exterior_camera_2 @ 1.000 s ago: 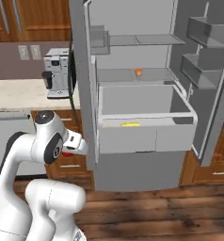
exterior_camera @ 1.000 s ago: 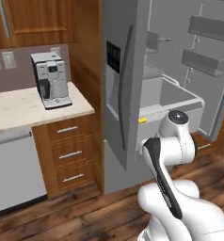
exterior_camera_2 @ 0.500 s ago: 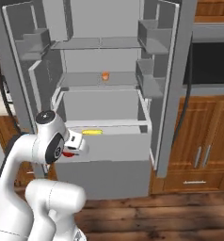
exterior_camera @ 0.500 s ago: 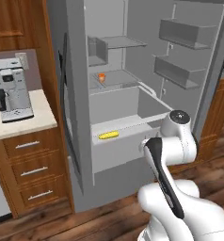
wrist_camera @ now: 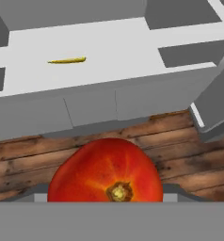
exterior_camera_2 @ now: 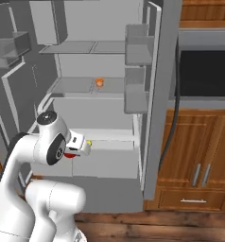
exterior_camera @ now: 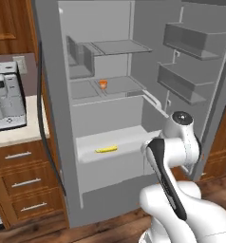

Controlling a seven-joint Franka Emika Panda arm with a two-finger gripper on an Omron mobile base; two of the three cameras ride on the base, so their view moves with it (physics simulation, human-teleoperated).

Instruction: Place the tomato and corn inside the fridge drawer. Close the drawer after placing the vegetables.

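Tomato (wrist_camera: 105,173): red, stem scar facing the hand camera, held right at the gripper (exterior_camera_2: 75,152) above the wooden floor (wrist_camera: 180,146).
Gripper: clamped on the tomato, tucked close to the robot's body.
Corn (exterior_camera: 106,149): lying inside the fridge drawer (exterior_camera: 112,163).
Fridge drawer: pulled out, in front of the arm.
Orange cup (exterior_camera: 103,84): on the shelf (exterior_camera: 119,88) above.

tomato (wrist_camera: 106,175): smooth red ball, tan stem scar facing the hand camera; held up close at the gripper, above the wooden floor, in front of the fridge drawer and not in it; a red sliver (exterior_camera_2: 72,153) shows at the hand.
corn (exterior_camera: 106,149): slim yellow cob lying flat and crosswise on the drawer floor, left of centre, near the front.
fridge drawer (exterior_camera: 112,168): pale grey-white, wide, shallow, pulled out open, plain flat front.
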